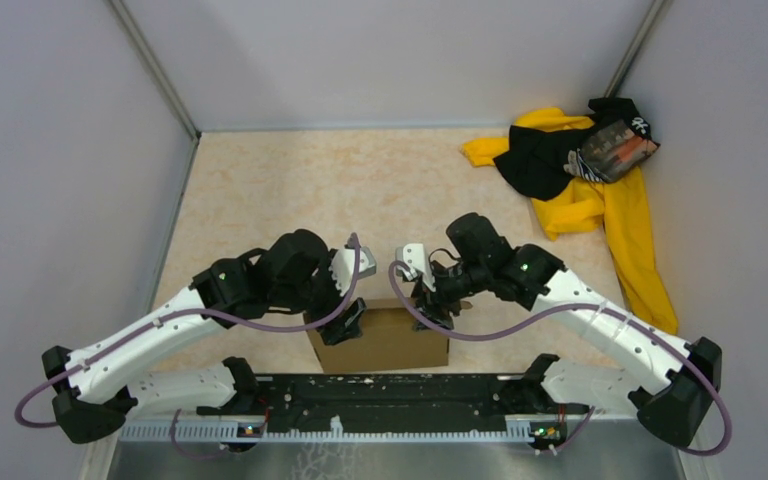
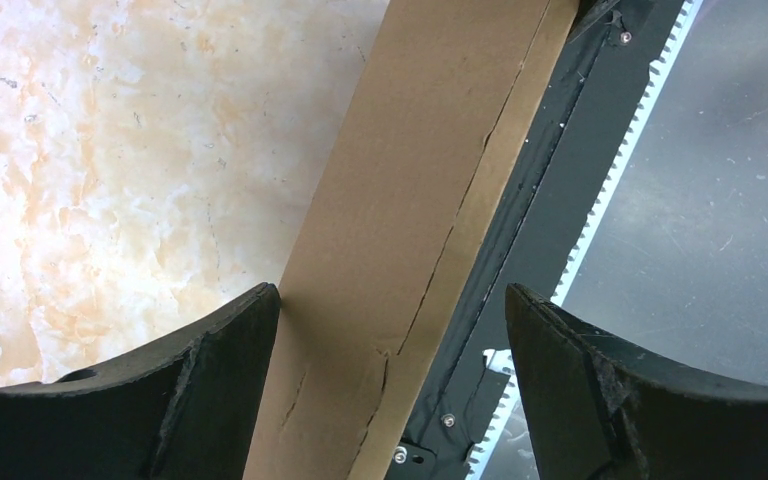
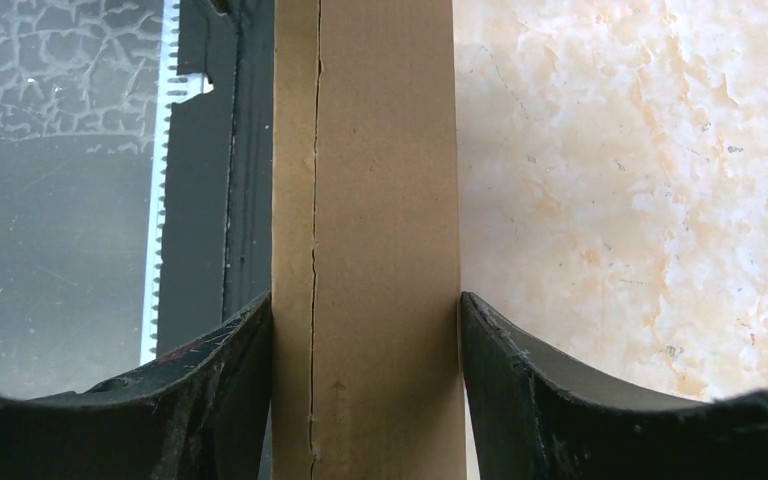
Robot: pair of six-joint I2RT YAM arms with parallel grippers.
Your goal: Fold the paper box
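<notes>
The paper box (image 1: 385,340) is plain brown cardboard, folded into a shallow box standing on its side at the table's near edge, between the two arms. My left gripper (image 1: 345,322) is at its left end and is open: in the left wrist view the box (image 2: 400,220) touches the left finger (image 2: 210,380), while the right finger stands well clear. My right gripper (image 1: 438,310) is at the box's right end. In the right wrist view both fingers (image 3: 220,390) press against the sides of the box (image 3: 365,250), shut on it.
A yellow-and-black cloth pile (image 1: 585,170) lies at the back right, near the right wall. The black base rail (image 1: 390,395) with its toothed white strip runs just in front of the box at the near edge. Grey walls enclose the table on three sides.
</notes>
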